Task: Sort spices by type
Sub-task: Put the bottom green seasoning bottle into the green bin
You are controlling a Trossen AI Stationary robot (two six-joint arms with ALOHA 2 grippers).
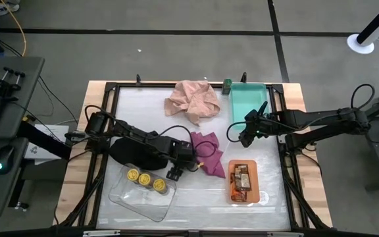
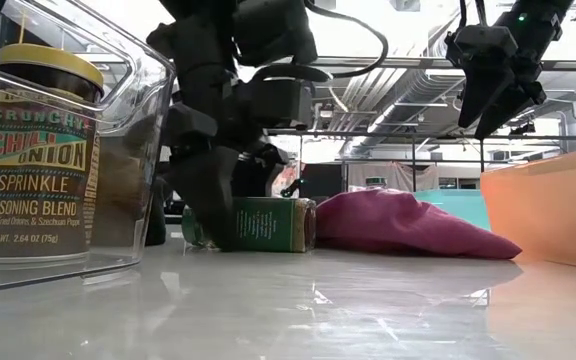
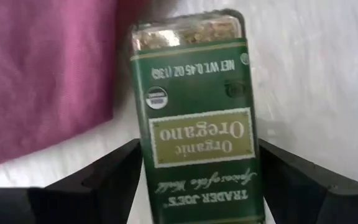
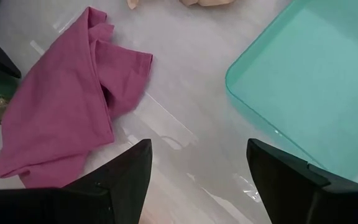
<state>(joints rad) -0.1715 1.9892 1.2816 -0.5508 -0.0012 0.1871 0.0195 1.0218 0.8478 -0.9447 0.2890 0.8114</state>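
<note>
A dark-green oregano jar (image 3: 194, 124) lies on its side on the table beside the magenta cloth (image 1: 208, 153). My left gripper (image 3: 199, 155) is closing on it; the low view shows the jar (image 2: 268, 224) flat on the table. A second dark-green jar (image 1: 227, 84) stands at the teal tray's far left corner. Three yellow-lidded jars (image 1: 145, 178) stand in the clear tray (image 1: 127, 197). Brown-orange packets (image 1: 242, 178) lie in the orange tray (image 1: 231, 194). My right gripper (image 1: 244, 137) hangs open above the table, between the magenta cloth and the teal tray (image 1: 249, 105). My left gripper has the green jar's labelled body (image 3: 151, 155) between its two fingers, one on each long side. The fingers (image 2: 213, 200) come from above, pointing down, and lie across the jar. The jar rests on its side on the table.
A pink cloth (image 1: 193, 100) lies crumpled at the far edge, left of the teal tray. A black cloth (image 1: 131, 153) lies under my left arm, beyond the clear tray. Bare table shows between the clear and orange trays.
</note>
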